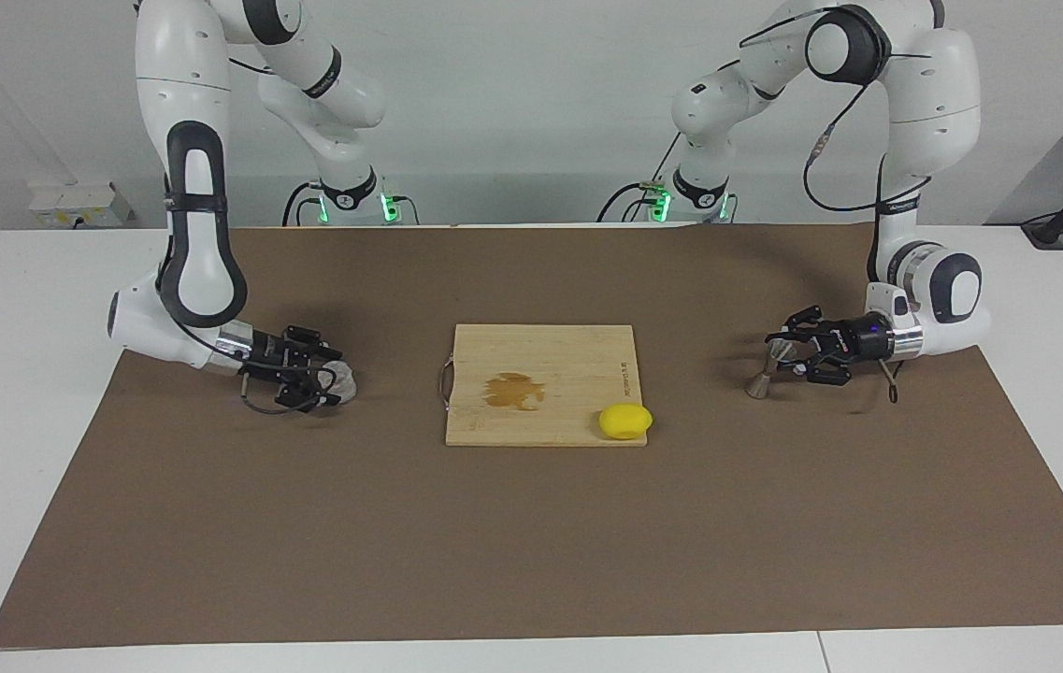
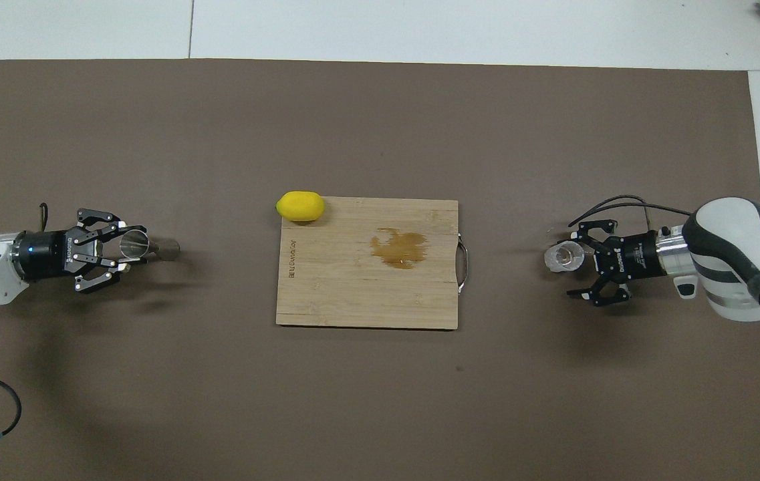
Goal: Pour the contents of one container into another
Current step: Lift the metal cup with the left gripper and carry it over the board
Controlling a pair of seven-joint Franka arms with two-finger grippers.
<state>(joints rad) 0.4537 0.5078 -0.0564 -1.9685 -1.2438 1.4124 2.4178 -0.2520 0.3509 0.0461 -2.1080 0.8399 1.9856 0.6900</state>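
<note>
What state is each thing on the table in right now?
Jigger: held above the mat, gripped at its waist.
Left tool: shut on the jigger.
Glass tumbler: upright on the mat, not gripped; contents cannot be told.
Right tool: open, low at the glass tumbler.
Cutting board: flat, with a brown stain.
Lemon: whole, resting at a corner of the cutting board.

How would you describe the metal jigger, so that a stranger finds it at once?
Start at the wooden cutting board mid-table, then go toward the left arm's end of the brown mat. There the left gripper is shut on the jigger: a grey metal hourglass, unlike the clear glass tumbler.
</note>
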